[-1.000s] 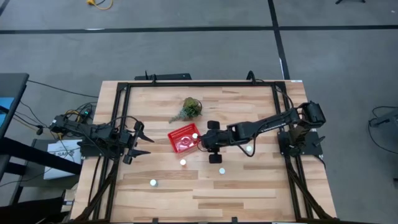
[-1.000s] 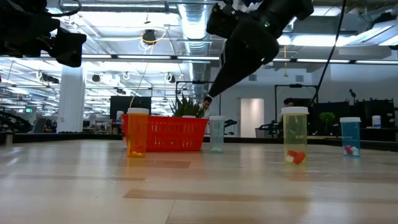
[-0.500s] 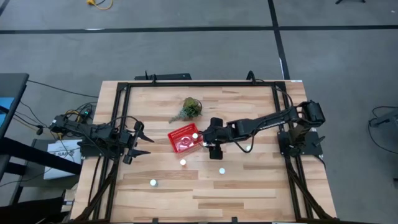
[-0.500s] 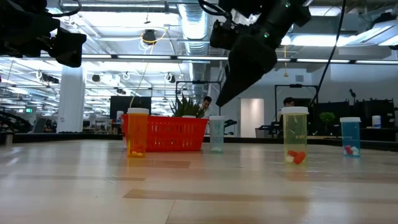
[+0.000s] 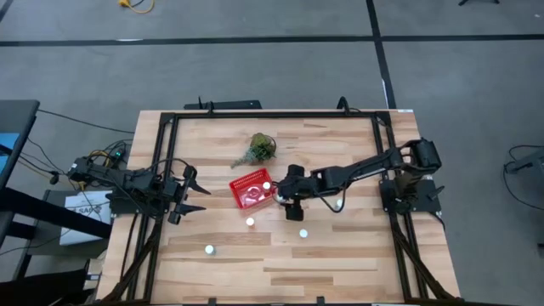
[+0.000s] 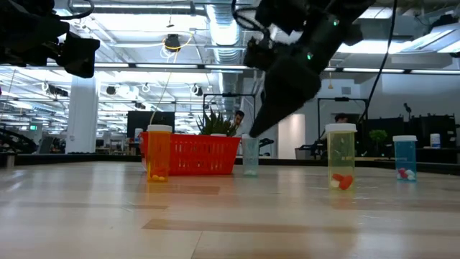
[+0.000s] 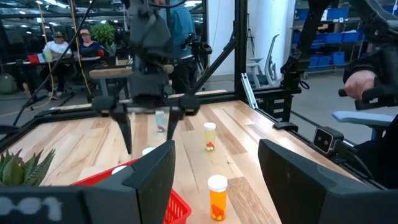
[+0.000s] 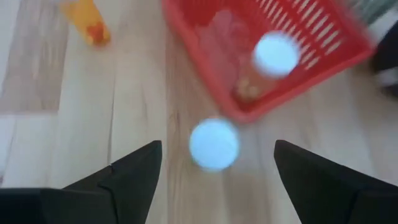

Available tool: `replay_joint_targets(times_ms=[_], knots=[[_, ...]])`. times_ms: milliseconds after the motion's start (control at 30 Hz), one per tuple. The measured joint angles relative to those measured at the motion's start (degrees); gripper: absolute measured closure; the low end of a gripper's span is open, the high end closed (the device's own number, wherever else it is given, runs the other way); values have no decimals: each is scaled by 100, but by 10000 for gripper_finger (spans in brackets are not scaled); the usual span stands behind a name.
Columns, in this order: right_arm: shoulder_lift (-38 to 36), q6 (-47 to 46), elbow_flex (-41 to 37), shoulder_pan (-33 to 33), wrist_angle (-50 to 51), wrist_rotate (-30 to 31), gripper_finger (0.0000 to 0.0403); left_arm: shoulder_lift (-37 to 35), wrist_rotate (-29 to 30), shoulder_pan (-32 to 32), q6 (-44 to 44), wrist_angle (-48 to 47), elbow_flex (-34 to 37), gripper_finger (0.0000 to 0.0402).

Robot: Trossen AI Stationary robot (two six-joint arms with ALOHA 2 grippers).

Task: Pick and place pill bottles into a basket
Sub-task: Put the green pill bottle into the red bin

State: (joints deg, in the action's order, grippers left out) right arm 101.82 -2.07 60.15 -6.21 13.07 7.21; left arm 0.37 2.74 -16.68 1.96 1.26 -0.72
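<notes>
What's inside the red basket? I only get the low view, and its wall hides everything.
Observer: The right wrist view looks down into the basket. One white-capped pill bottle is in it.
Operator: Is the gripper near it holding anything?
Observer: No. The right gripper is open and empty. A second pill bottle stands on the table just outside the basket's wall, ahead of the gripper.
Operator: Where's the other arm?
Observer: In the high view, the left gripper waits open near the table's left edge, away from the bottles.
</notes>
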Motion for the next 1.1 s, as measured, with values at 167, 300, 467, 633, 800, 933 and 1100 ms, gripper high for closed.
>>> replay_joint_targets(times_ms=[167,300,467,633,800,933,1100], knots=[[480,44,0,-1,-286,-115,97,-1,0,1,24,0,1,180],[544,50,2,-1,-430,-73,98,0,0,0,5,0,-1,180],[454,61,4,-1,-396,206,121,0,0,0,31,0,0,180],[449,59,10,-1,-374,216,166,-1,0,-1,33,0,1,180],[450,57,10,-1,-381,220,227,1,0,0,18,0,1,180],[450,62,10,-1,-372,218,275,-1,0,0,51,2,-1,180],[365,97,9,-48,-235,200,305,-1,0,0,20,0,0,180]])
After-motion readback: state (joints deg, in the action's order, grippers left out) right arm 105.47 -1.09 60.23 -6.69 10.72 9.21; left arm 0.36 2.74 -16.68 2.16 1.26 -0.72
